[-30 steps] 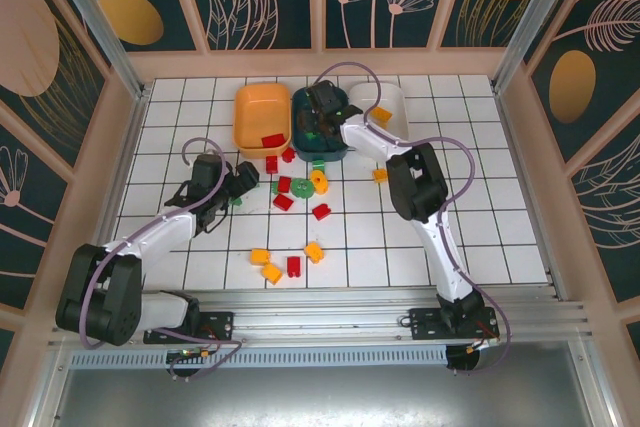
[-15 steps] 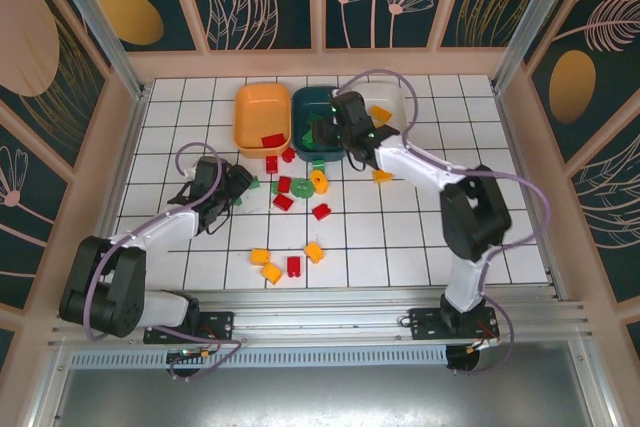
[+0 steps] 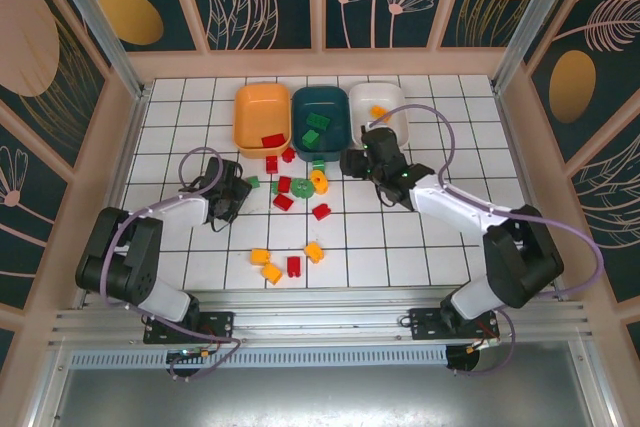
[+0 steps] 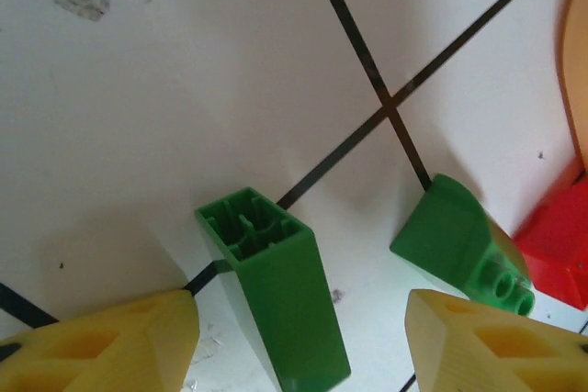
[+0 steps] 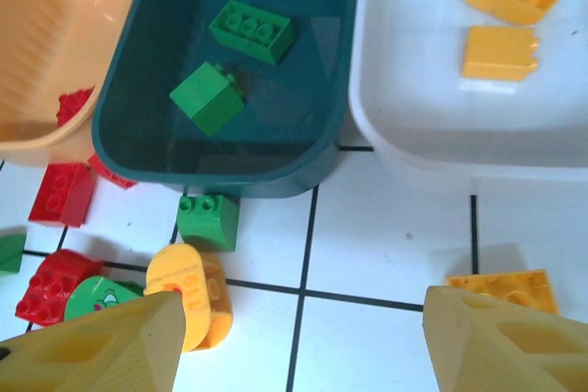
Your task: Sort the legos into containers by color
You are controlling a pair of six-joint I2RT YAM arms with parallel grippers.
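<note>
moved since the earlier frame: right gripper, drawn back from over the dark teal tray to the tiles in front of it; left gripper, narrowed.
left gripper: jaws apart, either side of a tall green brick with its hollow underside showing, not clamped on it; sloped green brick just beyond.
right gripper: released, nothing between its fingers.
dark teal tray: two green bricks.
white tray: two yellow-orange bricks.
orange tray: one red brick.
loose on tiles before the trays: small green brick just beside the teal tray's wall, rounded yellow brick, red bricks, a yellow-orange brick.
towards the near edge: three yellow-orange pieces, one red piece.
</note>
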